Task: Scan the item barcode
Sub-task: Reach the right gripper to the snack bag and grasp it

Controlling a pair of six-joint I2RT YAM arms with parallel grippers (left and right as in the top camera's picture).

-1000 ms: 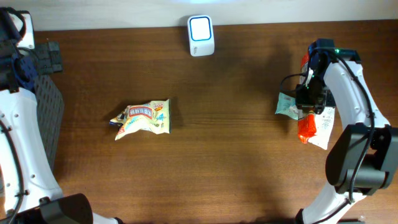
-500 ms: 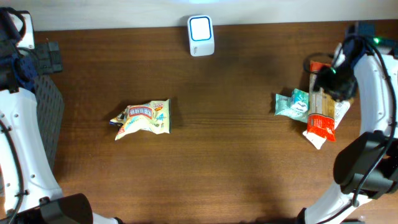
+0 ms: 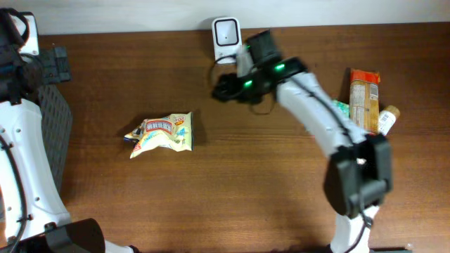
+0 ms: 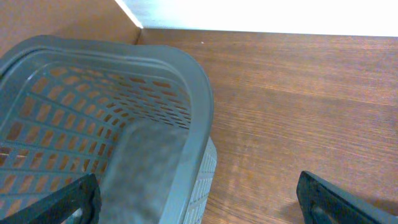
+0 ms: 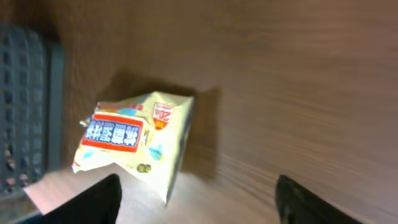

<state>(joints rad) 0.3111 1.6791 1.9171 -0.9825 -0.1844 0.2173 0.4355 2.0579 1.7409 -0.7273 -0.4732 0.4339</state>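
Right pincer: Your right pincer (image 5: pixel 202 200) was released, its two fingertips (image 5: pixel 102 198) spread wide with nothing between them. It hung above bare desk (image 3: pixel 232 183) near the middle, the arm reaching in from the right.

Task item: The snack bag (image 5: pixel 134 146) lay flat on the desk just ahead of that pincer, apart from it and untouched. In the overhead view it sat left of centre, between the pincer and the grey basket (image 3: pixel 55 133).

Handling: You should have judged the bag light, soft and puffy, a crinkly film that would slide on the wood and buckle under a hard squeeze. Its contents looked likely to crush.

Where to hold: A flat sealed end or a side edge looked the best place for you to pinch, as the swollen middle would probably slip or dent.

Barcode: You could not see it. The printed front faced up, so it probably sat on the underside.

Scanner: The white barcode scanner (image 3: pixel 226 40) stood at the far edge of the desk, just behind your right arm.

Left pincer: Your left pincer (image 4: pixel 199 200) was also released and empty, over the basket's rim.

Other goods: An orange packet (image 3: pixel 365 91) and a teal packet (image 3: pixel 342 107) lay far right, well apart from the bag.
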